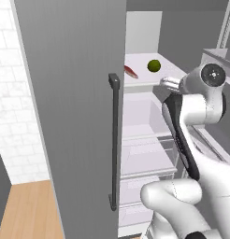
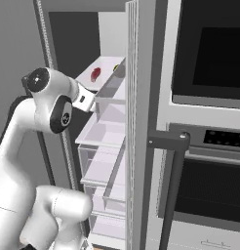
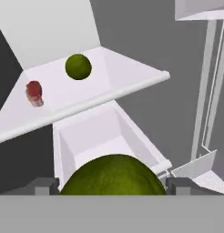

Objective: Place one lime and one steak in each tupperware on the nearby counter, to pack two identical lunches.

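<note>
Inside fridge | gripper pinching a lime | second lime, steak on shelf

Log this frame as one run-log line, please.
phase: fridge pick | gripper: closed around lime | on fridge shelf: second lime, steak | fridge door: open
</note>
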